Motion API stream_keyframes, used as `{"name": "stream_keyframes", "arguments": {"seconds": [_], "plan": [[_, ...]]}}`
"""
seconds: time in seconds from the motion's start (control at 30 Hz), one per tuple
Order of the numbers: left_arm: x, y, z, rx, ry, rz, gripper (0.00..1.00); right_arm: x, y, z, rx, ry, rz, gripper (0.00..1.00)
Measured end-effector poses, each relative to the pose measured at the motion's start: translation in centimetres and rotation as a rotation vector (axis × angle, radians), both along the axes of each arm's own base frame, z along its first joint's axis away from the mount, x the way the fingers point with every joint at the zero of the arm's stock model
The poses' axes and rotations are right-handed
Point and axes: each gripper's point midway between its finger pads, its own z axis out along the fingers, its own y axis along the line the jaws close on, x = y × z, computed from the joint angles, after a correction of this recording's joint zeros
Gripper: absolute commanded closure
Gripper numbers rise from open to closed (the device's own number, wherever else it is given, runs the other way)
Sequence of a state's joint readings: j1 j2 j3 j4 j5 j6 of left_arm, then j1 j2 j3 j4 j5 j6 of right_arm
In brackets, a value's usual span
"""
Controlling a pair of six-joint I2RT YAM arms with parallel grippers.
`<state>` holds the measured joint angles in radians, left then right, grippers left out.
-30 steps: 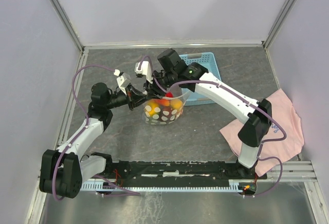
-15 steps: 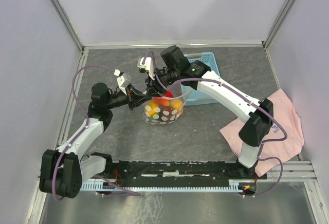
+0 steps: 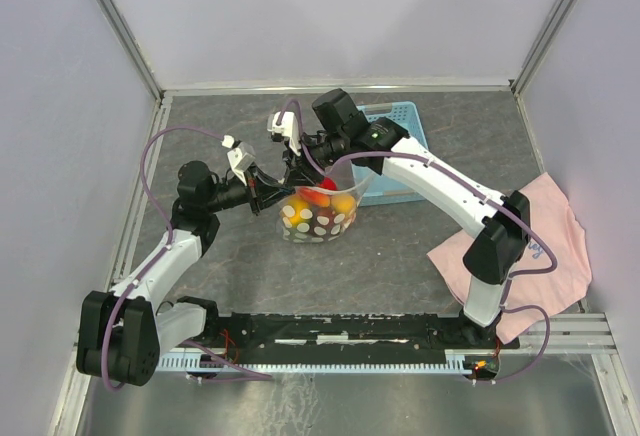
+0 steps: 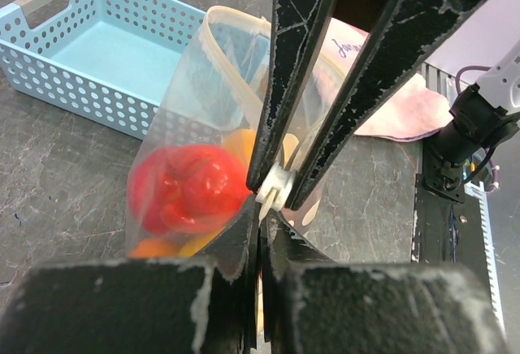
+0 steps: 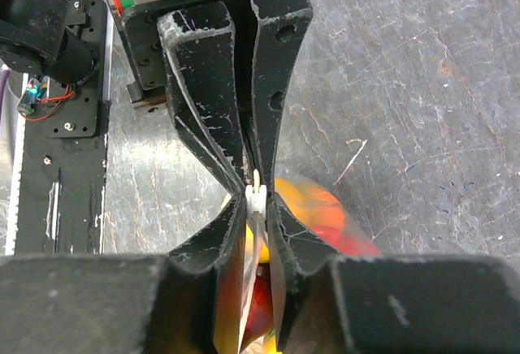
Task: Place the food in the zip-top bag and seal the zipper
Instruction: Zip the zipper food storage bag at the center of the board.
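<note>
Holding zipper [image 4: 275, 189] end in left gripper [image 4: 270, 193], jaws fully shut. Narrowed right gripper [image 5: 255, 198] over last second, jaws now pinching same strip alongside. Zip-top bag [image 3: 320, 212] upright on desk [image 3: 400, 256], food [image 4: 192, 188] inside. Probably set to slide seal closed.

Layout as I see it from the station:

- Table [image 3: 400, 256]: carries everything listed; both arm bases sit at its near edge.
- Zip-top bag [image 3: 318, 218]: on the table, left of centre, standing with its mouth upward.
- Food [image 3: 322, 197]: in the bag, piled at its bottom.
- Zipper [image 4: 221, 49]: along the bag's top rim, above the food.
- Basket [image 3: 395, 114]: just behind and right of the bag, near the back wall.
- Cloth [image 3: 550, 236]: at the table's right edge, well apart from the bag, beside my right arm's base.
- Left gripper [image 4: 262, 212]: at the bag's top edge, reaching in from the left.
- Right gripper [image 5: 257, 212]: at the same spot on the edge, reaching in from behind, tip to tip with the left.
</note>
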<state>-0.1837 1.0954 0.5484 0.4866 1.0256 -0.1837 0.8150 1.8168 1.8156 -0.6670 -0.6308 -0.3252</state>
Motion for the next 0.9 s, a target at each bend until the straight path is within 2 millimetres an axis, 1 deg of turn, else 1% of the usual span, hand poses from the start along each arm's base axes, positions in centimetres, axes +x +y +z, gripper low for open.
{"name": "stream_keyframes", "arguments": {"seconds": [0.13,0.17,0.43,0.7,0.9], "plan": [[0.0,0.0,0.0,0.0,-0.001,0.0,0.97,0.0,0.0,0.0,-0.001,-0.006,0.004,0.95],[0.0,0.0,0.1,0.0,-0.003,0.0,0.97,0.1,-0.1,0.1,-0.002,-0.01,0.006,0.98],[0.0,0.0,0.0,0.001,-0.002,0.01,0.97,0.5,-1.0,-0.1,-0.018,-0.029,0.003,0.98],[0.1,0.1,0.3,-0.003,-0.024,0.03,0.97,1.1,-4.2,-0.6,-0.055,-0.041,-0.054,0.98],[0.4,0.3,0.4,-0.003,-0.032,0.062,0.97,1.5,-5.7,-1.1,-0.079,-0.044,-0.092,0.98]]}}
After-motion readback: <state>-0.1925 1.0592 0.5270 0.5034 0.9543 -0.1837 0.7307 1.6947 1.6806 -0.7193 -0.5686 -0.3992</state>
